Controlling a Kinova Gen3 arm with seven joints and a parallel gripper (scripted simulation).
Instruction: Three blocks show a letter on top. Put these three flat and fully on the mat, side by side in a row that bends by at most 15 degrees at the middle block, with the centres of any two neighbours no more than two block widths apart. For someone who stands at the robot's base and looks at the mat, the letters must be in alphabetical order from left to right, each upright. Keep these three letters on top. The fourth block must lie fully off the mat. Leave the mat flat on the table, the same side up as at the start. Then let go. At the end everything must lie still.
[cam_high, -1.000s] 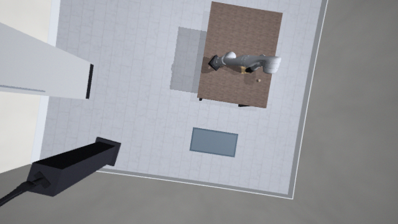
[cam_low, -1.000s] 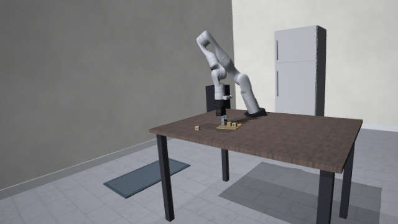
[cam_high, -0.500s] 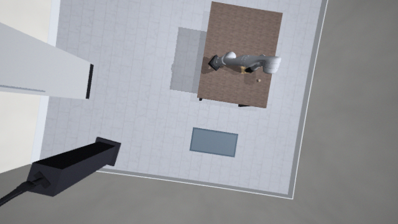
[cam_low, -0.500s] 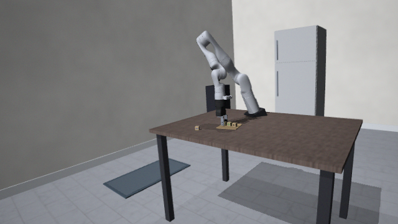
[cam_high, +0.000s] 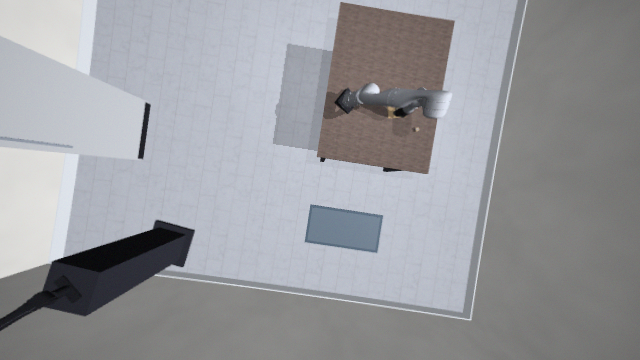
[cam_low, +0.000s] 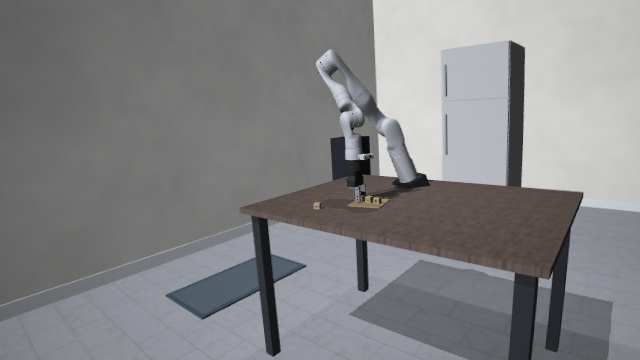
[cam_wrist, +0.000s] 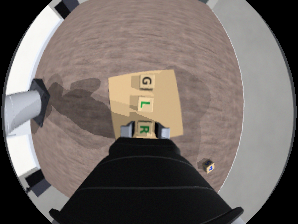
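Observation:
The tan mat (cam_wrist: 172, 100) (cam_low: 370, 206) lies on the table. On it, a block with a dark G (cam_wrist: 146, 82) (cam_low: 377, 200), a block with a green L (cam_wrist: 145, 104) (cam_low: 369, 199) and a block with a green R (cam_wrist: 145, 129) stand in a nearly straight row, with gaps between them. The letters lie sideways in the wrist view. My gripper (cam_wrist: 144, 127) (cam_low: 361, 197) is open around the R block, with a gap on each side; the block's near edge is hidden. The fourth block (cam_wrist: 209, 167) (cam_low: 317, 205) (cam_high: 416, 129) lies off the mat, a blue mark showing.
The table (cam_high: 390, 50) (cam_low: 450, 215) carries the arm's base (cam_low: 411, 181) (cam_wrist: 41, 102), to the left of the mat in the wrist view. The L block is the R block's close neighbour on the mat. The fourth block lies towards the table edge opposite the base.

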